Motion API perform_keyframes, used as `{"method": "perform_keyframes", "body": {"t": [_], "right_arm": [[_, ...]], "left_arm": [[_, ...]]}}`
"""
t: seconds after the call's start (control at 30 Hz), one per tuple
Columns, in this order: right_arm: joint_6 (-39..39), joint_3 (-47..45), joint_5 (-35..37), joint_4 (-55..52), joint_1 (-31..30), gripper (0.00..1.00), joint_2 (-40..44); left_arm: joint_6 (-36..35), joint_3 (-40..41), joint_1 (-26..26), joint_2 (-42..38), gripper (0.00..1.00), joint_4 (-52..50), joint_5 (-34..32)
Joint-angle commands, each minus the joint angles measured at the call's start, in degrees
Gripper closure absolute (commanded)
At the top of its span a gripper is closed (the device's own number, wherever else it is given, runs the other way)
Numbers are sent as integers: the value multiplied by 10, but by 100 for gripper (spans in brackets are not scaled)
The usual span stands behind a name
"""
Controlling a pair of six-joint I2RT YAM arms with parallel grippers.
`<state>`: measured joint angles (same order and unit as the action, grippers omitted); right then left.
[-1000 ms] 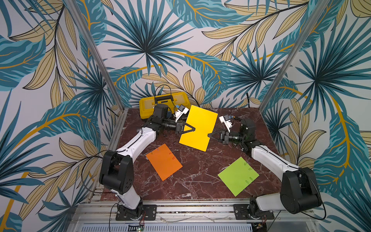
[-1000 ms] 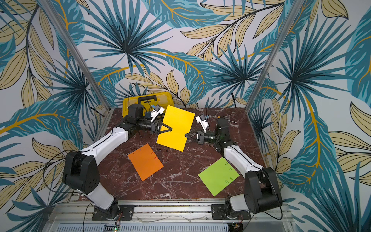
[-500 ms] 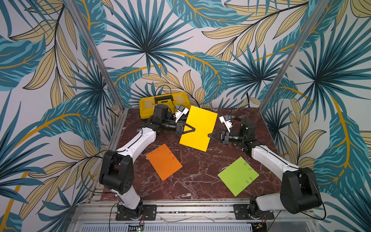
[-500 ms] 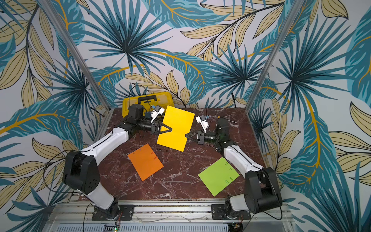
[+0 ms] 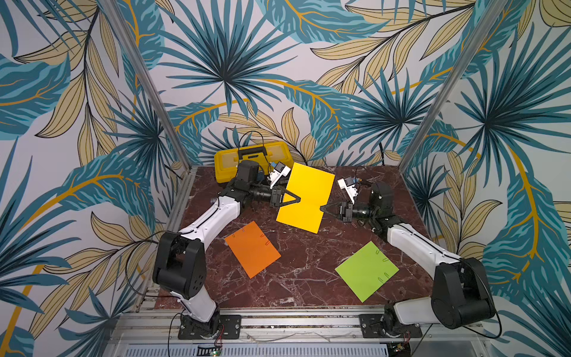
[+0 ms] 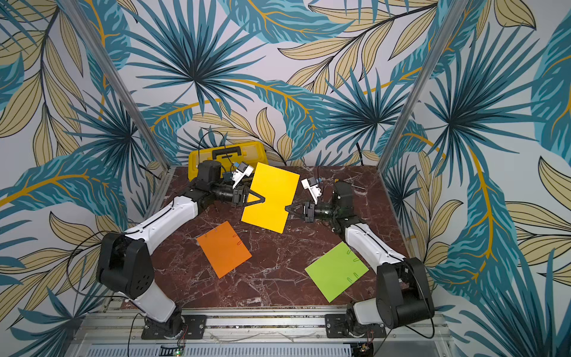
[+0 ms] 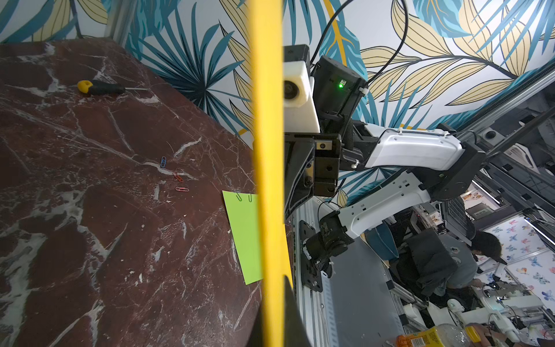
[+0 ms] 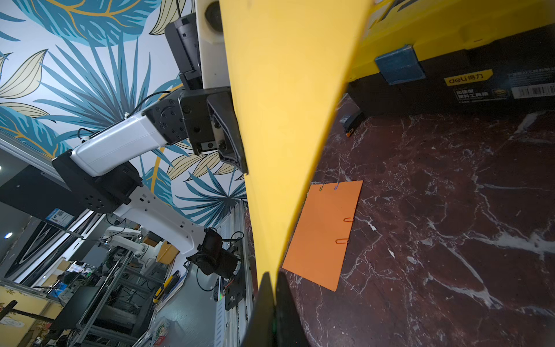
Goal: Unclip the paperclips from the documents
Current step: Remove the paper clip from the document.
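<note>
The yellow document (image 5: 306, 197) hangs tilted above the table, pinched from both sides. My left gripper (image 5: 298, 199) is shut on its left edge, and my right gripper (image 5: 322, 208) is shut on its right edge. No paperclip shows on it. In the left wrist view the sheet (image 7: 267, 150) is edge-on, running into the shut gripper (image 7: 276, 315). The orange document (image 5: 251, 248) lies flat with paperclips (image 8: 348, 219) on its edges. The lime green document (image 5: 366, 270) lies flat and also carries clips (image 7: 239, 196). Loose paperclips (image 7: 177, 177) lie on the marble.
A yellow-and-black toolbox (image 5: 228, 160) stands at the back left against the wall. A yellow-handled screwdriver (image 7: 99, 87) lies near the back right. Patterned walls and metal posts close in three sides of the dark red marble table (image 5: 309, 278).
</note>
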<state>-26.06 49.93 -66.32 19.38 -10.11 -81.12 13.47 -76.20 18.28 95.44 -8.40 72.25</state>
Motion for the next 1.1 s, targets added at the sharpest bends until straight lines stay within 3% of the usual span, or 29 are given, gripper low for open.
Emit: {"method": "perform_keyframes", "body": {"t": [0.0, 1.07], "right_arm": [[12, -4, -4, -30, 18, 97, 0], [24, -3, -2, -47, 26, 93, 3]], "left_arm": [[-8, 8, -18, -29, 100, 11, 1], [-9, 8, -19, -31, 100, 10, 2]]}}
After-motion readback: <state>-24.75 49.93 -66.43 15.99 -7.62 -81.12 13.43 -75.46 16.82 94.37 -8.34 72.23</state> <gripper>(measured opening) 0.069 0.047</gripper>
